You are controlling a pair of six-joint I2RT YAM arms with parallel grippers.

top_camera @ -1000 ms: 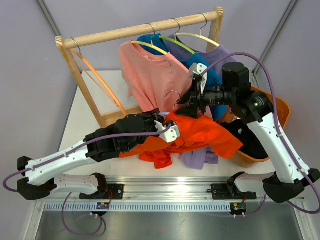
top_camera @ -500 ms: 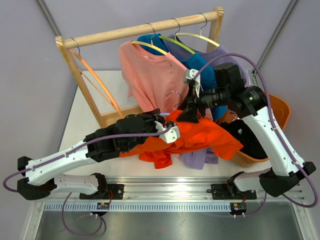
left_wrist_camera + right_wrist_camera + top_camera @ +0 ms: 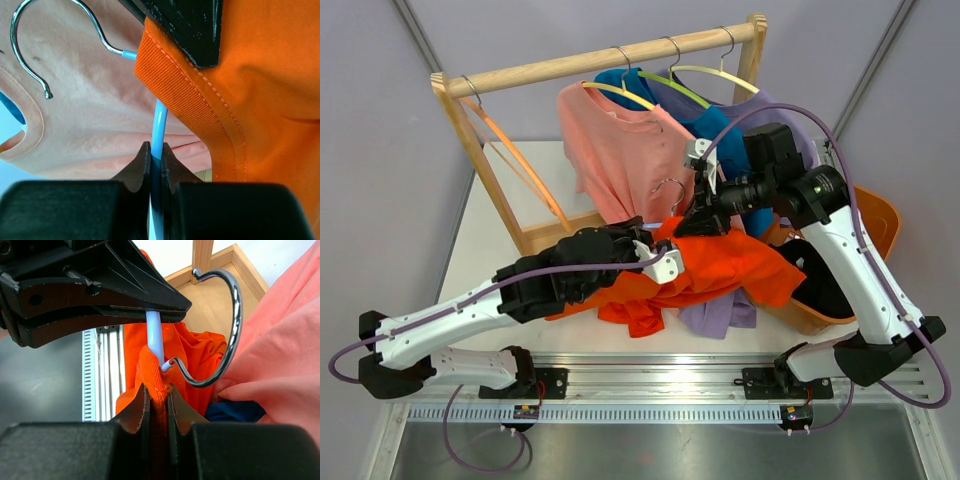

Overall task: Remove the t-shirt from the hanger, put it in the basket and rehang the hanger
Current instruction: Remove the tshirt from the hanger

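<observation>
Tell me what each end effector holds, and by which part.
Left end effector: light-blue plastic hanger, by its arm. Right end effector: orange fabric t-shirt, by its ribbed collar.

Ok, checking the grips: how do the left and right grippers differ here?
The left gripper clamps the light-blue plastic hanger; the right gripper pinches the ribbed collar of the orange t-shirt. The left gripper holds a thin bar, the right gripper bunched fabric. Both are shut.
</observation>
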